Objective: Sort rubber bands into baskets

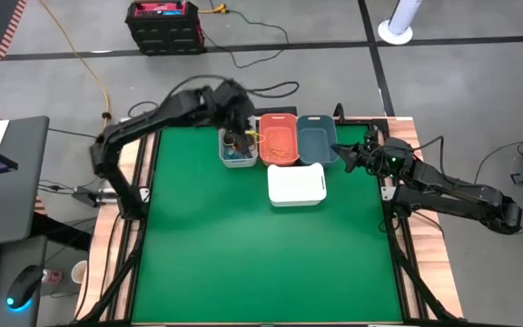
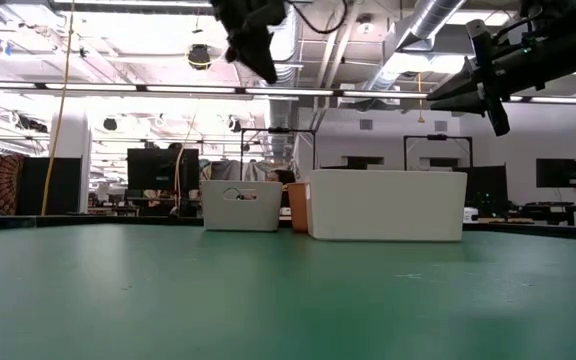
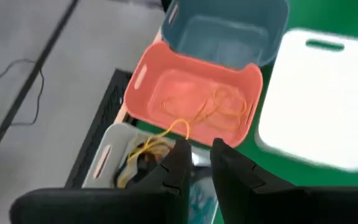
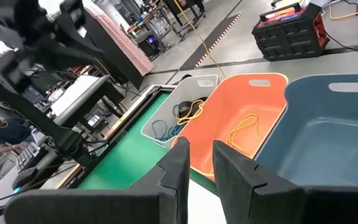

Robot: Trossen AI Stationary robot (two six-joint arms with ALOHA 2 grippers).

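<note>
From above, the left gripper (image 1: 237,136) hangs over the light grey basket (image 1: 238,156) at upper centre of the frame, with the coral-orange basket (image 1: 278,138) and slate-blue basket (image 1: 317,138) beside it to the right and the white basket (image 1: 297,184) just below them; the right gripper (image 1: 345,154) waits at the blue basket's right edge. In the low view the grey and white baskets stand at mid-frame and both arms hang high, so nothing more of the grip shows. The left wrist view shows the jaws narrow with a yellow-orange band (image 3: 173,129) trailing from the grey basket below the fingertips (image 3: 180,154), a thin limp loop draped toward the coral rim; more yellow bands (image 3: 219,109) lie inside the coral basket. To do this well, I judge the gripper should take the loop, lift clear of the tangle in the grey basket, carry across, and release only when the loop hangs wholly inside the coral walls. The right wrist view shows its jaws narrow and empty, and a teal band (image 4: 164,132) in the grey basket.
</note>
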